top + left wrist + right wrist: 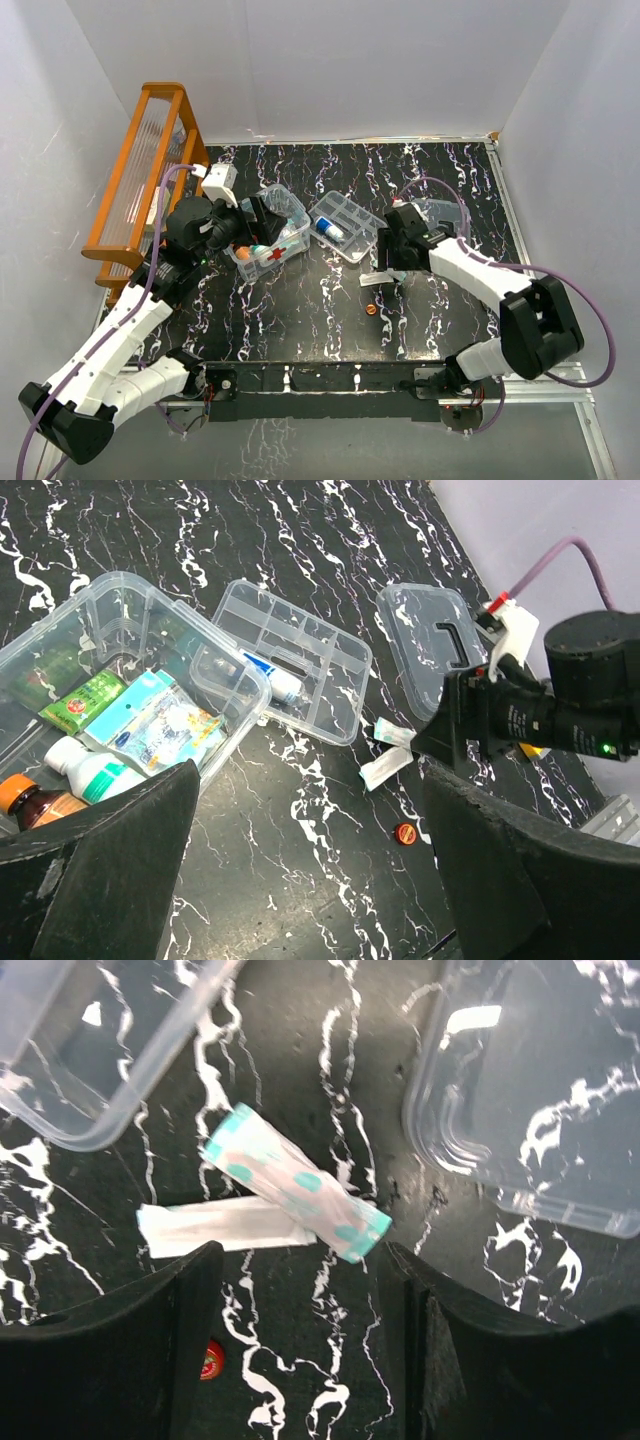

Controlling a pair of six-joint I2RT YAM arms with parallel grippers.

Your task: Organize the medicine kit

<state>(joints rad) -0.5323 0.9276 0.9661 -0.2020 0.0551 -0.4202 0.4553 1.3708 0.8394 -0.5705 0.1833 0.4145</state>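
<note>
The clear medicine box (287, 212) with a red cross holds bottles and packets (120, 735). The clear divided tray (347, 228) lies to its right with a small tube (280, 680) in it. The clear lid (428, 650) with a dark handle lies further right, partly under my right arm. My left gripper (258, 222) hovers over the box, open and empty, its fingers (110, 880) wide apart. My right gripper (383, 262) is open just above a teal-dotted sachet (295, 1182) and a white strip (220, 1228) on the table, touching neither.
An orange slatted rack (140, 170) stands at the far left. A small red cap (371, 309) lies on the black marbled table in front of the sachets; it also shows in the left wrist view (405, 832) and the right wrist view (210, 1358).
</note>
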